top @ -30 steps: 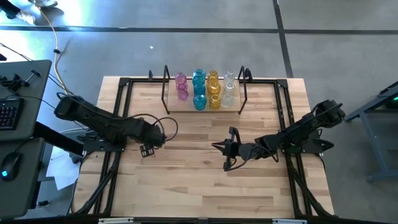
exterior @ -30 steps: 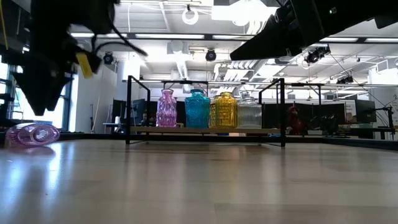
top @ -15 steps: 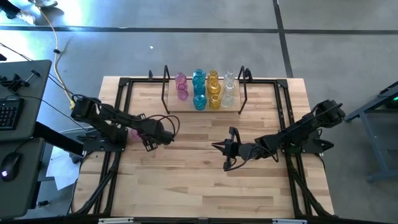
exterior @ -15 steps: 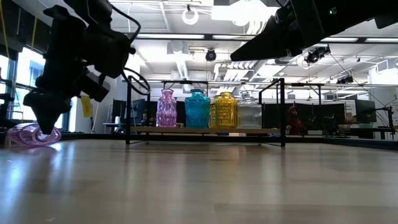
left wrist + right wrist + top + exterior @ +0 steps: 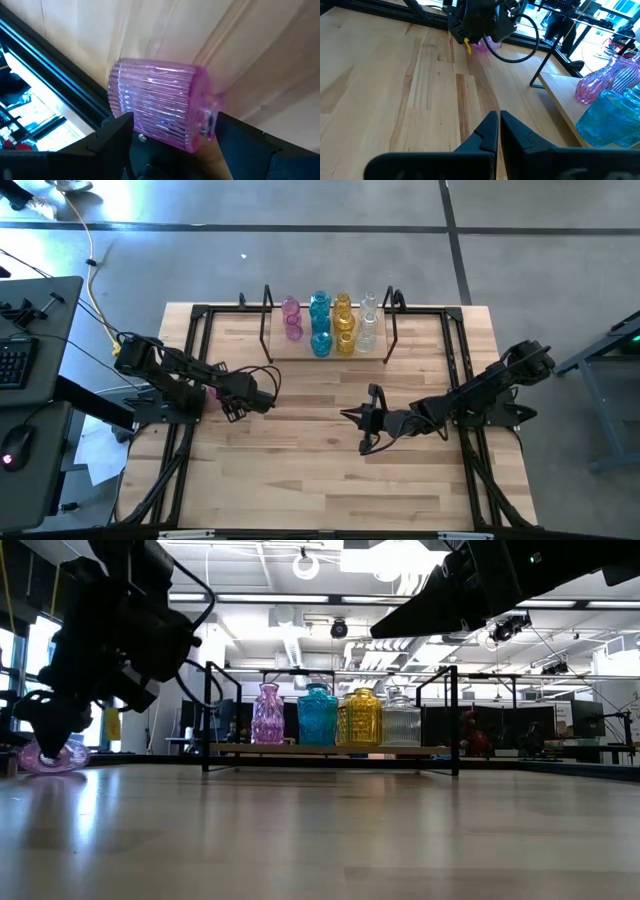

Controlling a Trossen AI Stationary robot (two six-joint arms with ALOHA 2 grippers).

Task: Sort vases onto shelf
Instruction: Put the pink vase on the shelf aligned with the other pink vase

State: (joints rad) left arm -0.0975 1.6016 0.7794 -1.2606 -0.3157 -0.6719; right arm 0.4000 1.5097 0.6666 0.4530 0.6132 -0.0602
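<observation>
Pink ribbed glass vase [image 5: 159,102] is lying sideways between the spread left gripper [image 5: 172,137] fingers, not pinched yet. Probably light, slippery, breakable; best gripped gently across the ribbed belly. Right gripper [image 5: 499,131] is parked, pressed together.

The left gripper [image 5: 170,132] now sits lower and closer to the table's left rail than a second ago. Its open fingers [image 5: 112,131] now straddle the ribbed pink glass vase [image 5: 160,102] lying on its side, instead of hanging clear of it.

The pink vase [image 5: 159,102] is ribbed glossy glass (see-through), lying on the table [image 5: 260,45] of pale smooth wood.
</observation>
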